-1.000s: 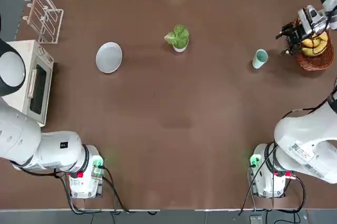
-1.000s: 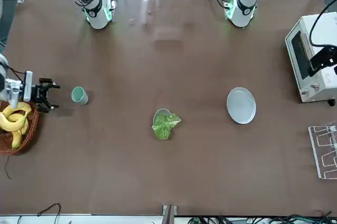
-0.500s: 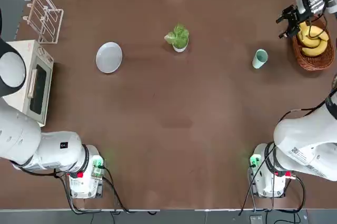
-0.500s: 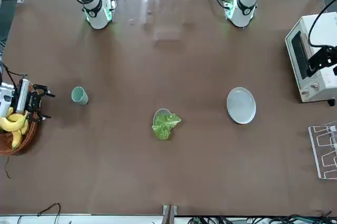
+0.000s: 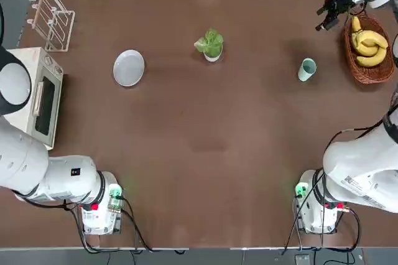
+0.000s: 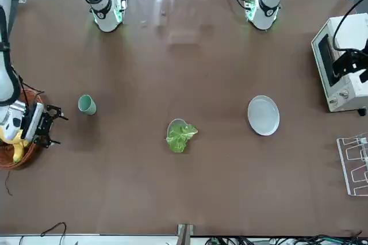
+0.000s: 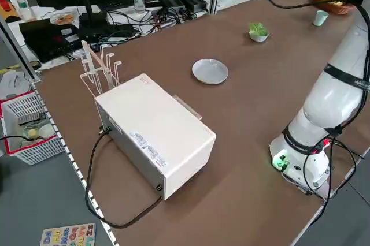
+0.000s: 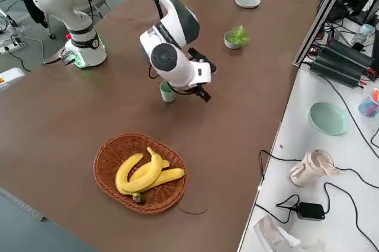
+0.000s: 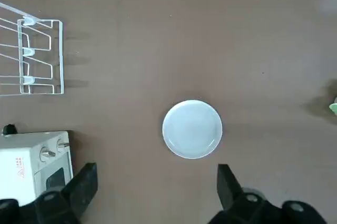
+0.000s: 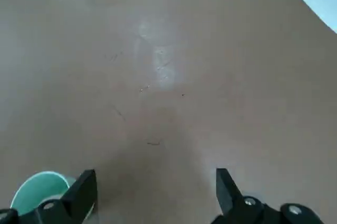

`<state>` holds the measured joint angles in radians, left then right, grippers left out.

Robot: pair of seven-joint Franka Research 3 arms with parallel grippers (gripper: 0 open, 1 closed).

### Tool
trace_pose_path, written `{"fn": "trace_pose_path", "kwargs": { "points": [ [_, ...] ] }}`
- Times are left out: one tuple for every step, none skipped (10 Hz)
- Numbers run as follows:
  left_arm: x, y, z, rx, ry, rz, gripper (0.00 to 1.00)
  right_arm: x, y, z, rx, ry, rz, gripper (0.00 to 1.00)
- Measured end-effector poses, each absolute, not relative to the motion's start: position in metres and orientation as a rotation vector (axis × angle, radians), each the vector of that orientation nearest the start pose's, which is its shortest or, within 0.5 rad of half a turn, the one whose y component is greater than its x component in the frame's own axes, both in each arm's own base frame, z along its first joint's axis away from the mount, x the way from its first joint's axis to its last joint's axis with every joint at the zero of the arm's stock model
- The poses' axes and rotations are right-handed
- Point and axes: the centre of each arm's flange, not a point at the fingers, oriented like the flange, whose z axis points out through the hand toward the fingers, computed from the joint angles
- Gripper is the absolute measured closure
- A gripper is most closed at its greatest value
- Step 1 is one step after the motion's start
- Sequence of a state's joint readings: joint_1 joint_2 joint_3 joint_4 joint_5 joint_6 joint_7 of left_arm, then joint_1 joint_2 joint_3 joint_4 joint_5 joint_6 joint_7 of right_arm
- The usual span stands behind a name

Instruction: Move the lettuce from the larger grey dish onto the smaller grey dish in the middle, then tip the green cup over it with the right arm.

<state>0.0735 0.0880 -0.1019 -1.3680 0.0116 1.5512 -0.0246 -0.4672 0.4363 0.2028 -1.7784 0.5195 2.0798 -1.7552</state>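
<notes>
The right gripper [image 5: 326,17] hangs wide and empty near the table's [image 5: 249,140] far right edge, at about one o'clock from the green cup [image 5: 306,69]. The lettuce [image 5: 210,43] sits in the smaller grey dish [image 5: 212,57]; the larger grey dish [image 5: 129,67] lies bare. The left gripper [image 9: 155,184] gapes wide by the white oven.

printed letters on a children's alphabet board, at the lower left of the left side view

The table [image 5: 205,153] has a smooth, matt brown top with a faint sheen, and the larger grey dish [image 5: 129,68] looks like glazed ceramic. The basket [image 8: 112,163] is woven wicker, the rack [image 9: 37,56] thin white wire, and the lettuce [image 5: 210,42] crinkled.
</notes>
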Motion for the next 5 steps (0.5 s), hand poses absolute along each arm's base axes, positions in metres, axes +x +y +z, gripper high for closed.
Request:
{"fn": "trace_pose_path", "kwargs": {
  "points": [
    [0.579, -0.013, 0.668, -3.138, 0.005, -0.145, 0.0, 0.626, -0.148, 0.323, -2.287, -1.477, -0.494, 0.0],
    [0.579, -0.013, 0.668, -3.138, 0.006, -0.142, 0.0, 0.627, -0.146, 0.331, -2.34, -1.42, -0.472, 0.0],
    [0.579, -0.013, 0.668, -3.138, 0.007, -0.139, 0.0, 0.628, -0.143, 0.339, -2.397, -1.351, -0.45, 0.0],
    [0.579, -0.017, 0.668, -3.139, 0.017, -0.138, 0.0, 0.63, -0.136, 0.349, -2.461, -1.269, -0.426, 0.0],
    [0.578, -0.026, 0.668, -3.141, 0.043, -0.137, 0.0, 0.632, -0.127, 0.362, -2.528, -1.161, -0.402, 0.0]
  ]
}}
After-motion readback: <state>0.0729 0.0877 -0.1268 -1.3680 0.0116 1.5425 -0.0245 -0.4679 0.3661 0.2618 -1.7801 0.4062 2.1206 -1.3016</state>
